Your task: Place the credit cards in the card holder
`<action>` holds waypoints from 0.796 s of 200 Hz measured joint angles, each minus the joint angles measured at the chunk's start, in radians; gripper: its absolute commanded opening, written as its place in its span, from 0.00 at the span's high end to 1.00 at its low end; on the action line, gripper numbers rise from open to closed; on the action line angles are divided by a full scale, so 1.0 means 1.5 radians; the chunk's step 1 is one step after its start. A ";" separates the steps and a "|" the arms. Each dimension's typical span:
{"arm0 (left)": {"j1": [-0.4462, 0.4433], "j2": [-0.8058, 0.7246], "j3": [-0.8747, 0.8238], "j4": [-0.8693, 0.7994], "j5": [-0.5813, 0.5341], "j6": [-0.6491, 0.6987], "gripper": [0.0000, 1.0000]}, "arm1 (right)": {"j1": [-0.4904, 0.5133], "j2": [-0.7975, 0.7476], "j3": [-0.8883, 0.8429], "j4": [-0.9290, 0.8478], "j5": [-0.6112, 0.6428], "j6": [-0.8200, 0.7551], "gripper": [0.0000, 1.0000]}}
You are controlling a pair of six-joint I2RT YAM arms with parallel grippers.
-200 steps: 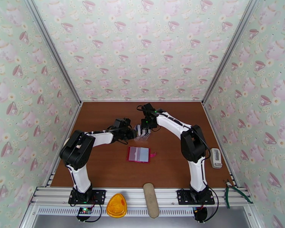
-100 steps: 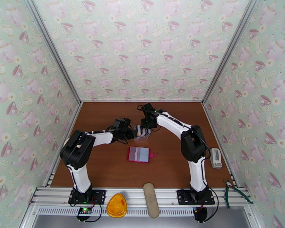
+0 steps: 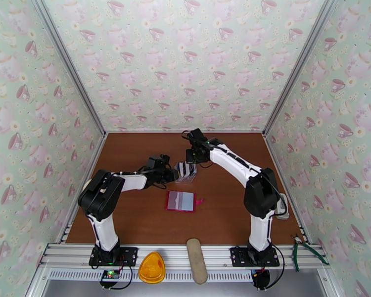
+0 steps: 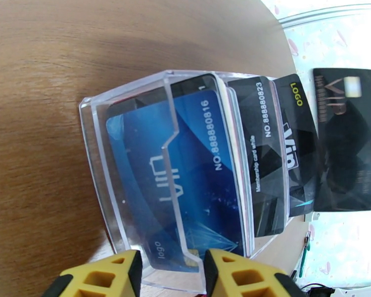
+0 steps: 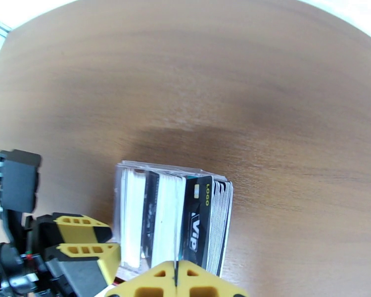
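Note:
The credit cards stand on edge in a clear plastic stand on the brown table; from above the stack sits mid-table. My left gripper is open at the stand's near wall, its yellow fingers apart. Just above the stack, my right gripper is shut on a black VIP card lifted clear of the others. In the right wrist view that card shows only as a thin edge between the closed fingers. The card holder, a red wallet, lies open nearer the arms, pale pockets up.
On the front rail lie an orange piece and a beige oblong object. A white device rests by the right wall, and green-handled pliers at the right front corner. Wallpapered walls close in three sides.
My right gripper has risen and drawn back a little from the stack, taking the black card out with it. The left gripper is still beside the stand.

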 measured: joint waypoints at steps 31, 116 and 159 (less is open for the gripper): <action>0.000 -0.026 -0.020 0.019 0.003 0.000 0.59 | 0.000 -0.045 -0.040 0.007 0.000 0.007 1.00; 0.000 -0.118 -0.027 -0.009 -0.012 0.028 0.58 | 0.015 -0.244 -0.268 0.133 -0.054 0.080 1.00; -0.003 -0.181 -0.029 -0.105 -0.045 0.070 0.57 | 0.030 -0.341 -0.436 0.278 -0.118 0.158 1.00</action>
